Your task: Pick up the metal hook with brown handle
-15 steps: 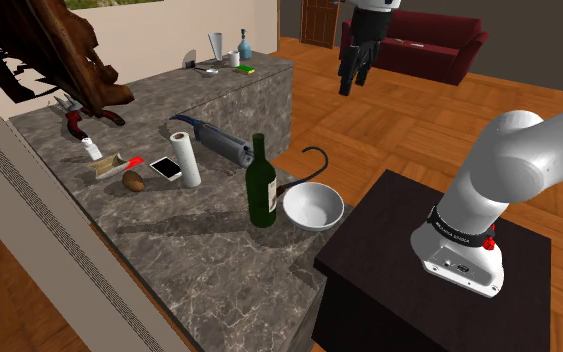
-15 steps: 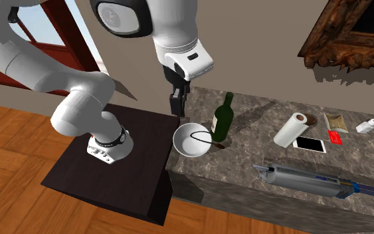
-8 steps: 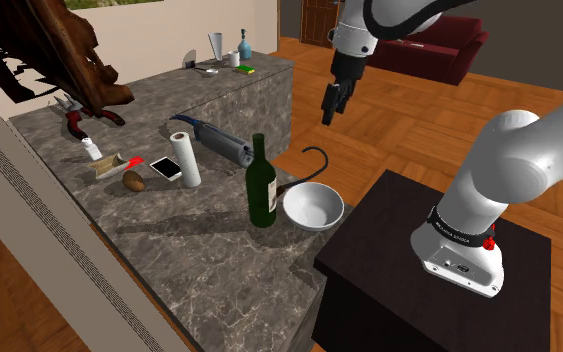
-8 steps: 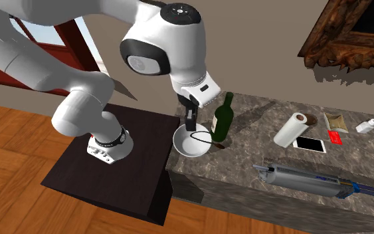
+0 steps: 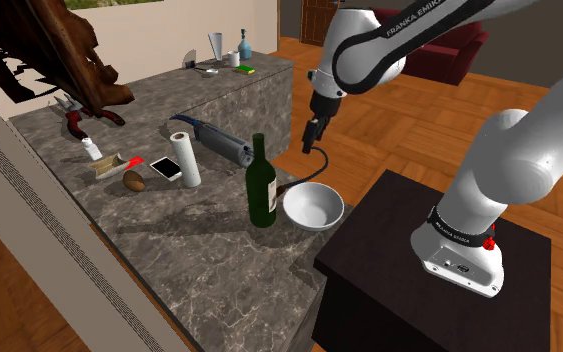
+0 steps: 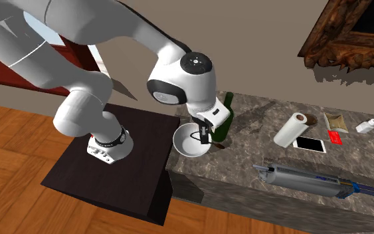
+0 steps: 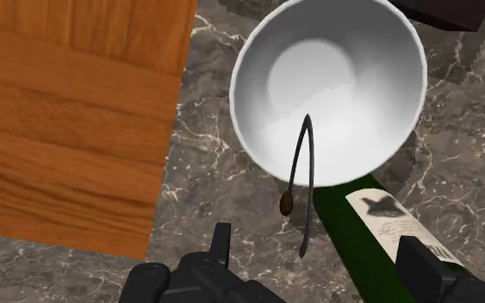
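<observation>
Wrist view: shows the black gripper (image 7: 318, 244) with its two fingers spread wide and nothing pinched between them. Looks straight down on the hook (image 7: 307, 142), a thin dark metal wire bent over the inside of the white bowl (image 7: 262, 125). Puts the wire's brown end just outside the bowl's rim, over the marble counter (image 7: 202, 172) and close beside the green bottle (image 7: 339, 228). Leaves unclear whether the wire leans on the rim.

Shoulder view: sets the gripper just above the hook's arch, at the bowl's 12 o'clock, with no contact that can be made out. Places the bottle at the bowl's 9 o'clock and the dark stand (image 5: 409, 250) at its 4 o'clock.

Progress, as a judgement: approach nearly complete, grasp not yet made. Nothing gripped and nothing lifted, with the hook untouched on the counter by the bowl. Left to do: a last short descent, lining the open fingers to either side of the wire or its brown end, closing, then raising the hook clear of bowl and bottle. Calls for care, since so thin a wire may slip between the pads.

Against half a second ago: sits clearly lower in the shoulder view, down from about 1 o'clock of the present spot, and closer to the counter. Hangs over the bowl in the second exterior view instead of above its rim at 12 o'clock. Finds hook, bowl and bottle where they were.
</observation>
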